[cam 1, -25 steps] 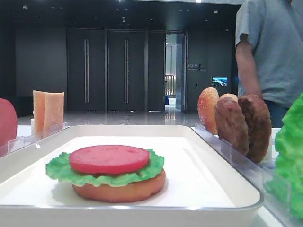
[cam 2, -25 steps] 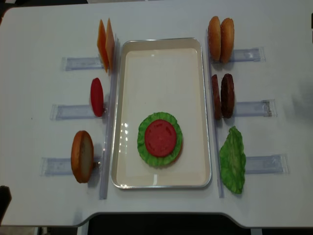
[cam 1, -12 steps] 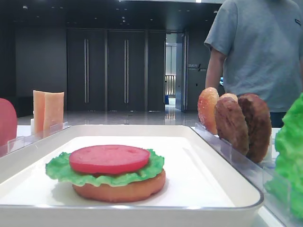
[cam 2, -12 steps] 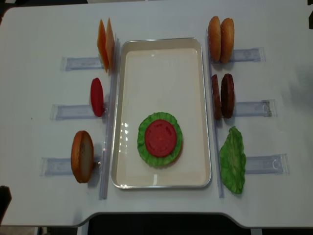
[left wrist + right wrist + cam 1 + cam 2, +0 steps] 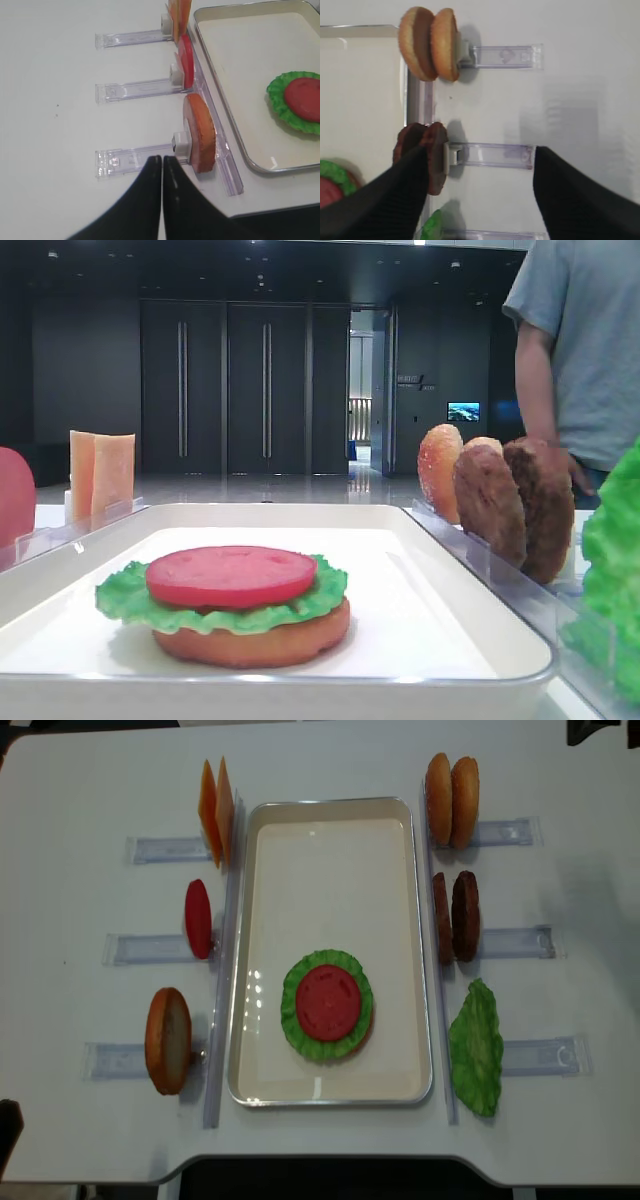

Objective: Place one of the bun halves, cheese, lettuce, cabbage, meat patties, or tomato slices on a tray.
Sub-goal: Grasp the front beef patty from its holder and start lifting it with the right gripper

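The tray (image 5: 330, 820) looks like glossy cream-coated metal, its rim catching reflections. On it, the tomato slice (image 5: 327, 1001) is smooth and matt over ruffled lettuce (image 5: 292, 1020). Right of the tray, the meat patties (image 5: 455, 916) are rough and grainy (racks (image 5: 515, 942) beside them clear plastic). The table (image 5: 80, 780) is matt white.

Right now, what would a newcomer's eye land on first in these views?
The half-built burger: a tomato slice on lettuce on a bun half, in the near half of the cream tray. Then the two meat patties standing on edge in a clear rack right of the tray.
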Robot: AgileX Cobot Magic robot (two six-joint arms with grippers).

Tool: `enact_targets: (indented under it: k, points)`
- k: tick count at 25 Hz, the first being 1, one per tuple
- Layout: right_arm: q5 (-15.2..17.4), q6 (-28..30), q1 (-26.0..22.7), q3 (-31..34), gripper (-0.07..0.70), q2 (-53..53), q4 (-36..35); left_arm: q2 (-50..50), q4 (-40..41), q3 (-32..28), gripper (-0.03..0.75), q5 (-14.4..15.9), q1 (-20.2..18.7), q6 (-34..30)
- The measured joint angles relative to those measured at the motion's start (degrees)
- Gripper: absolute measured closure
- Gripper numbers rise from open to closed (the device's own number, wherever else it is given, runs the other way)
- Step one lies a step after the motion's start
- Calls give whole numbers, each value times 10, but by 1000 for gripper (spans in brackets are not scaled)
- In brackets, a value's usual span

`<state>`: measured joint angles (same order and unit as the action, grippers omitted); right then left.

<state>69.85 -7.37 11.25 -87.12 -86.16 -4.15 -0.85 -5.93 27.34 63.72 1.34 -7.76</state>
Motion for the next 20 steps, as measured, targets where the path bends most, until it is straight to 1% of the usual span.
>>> enact_targets:
  k: [7,11,17,20]
  points:
    - [0,-68,97,-1,197,-1,18,0,0,0,722,0,0,0]
    - [0,-98,132,-1,193,-16,23,0,0,0,722,0,0,0]
    - [1,-133,194,-1,183,-54,70,0,0,0,722,0,0,0]
    - [2,-154,210,-1,183,-72,87,0,0,0,722,0,0,0]
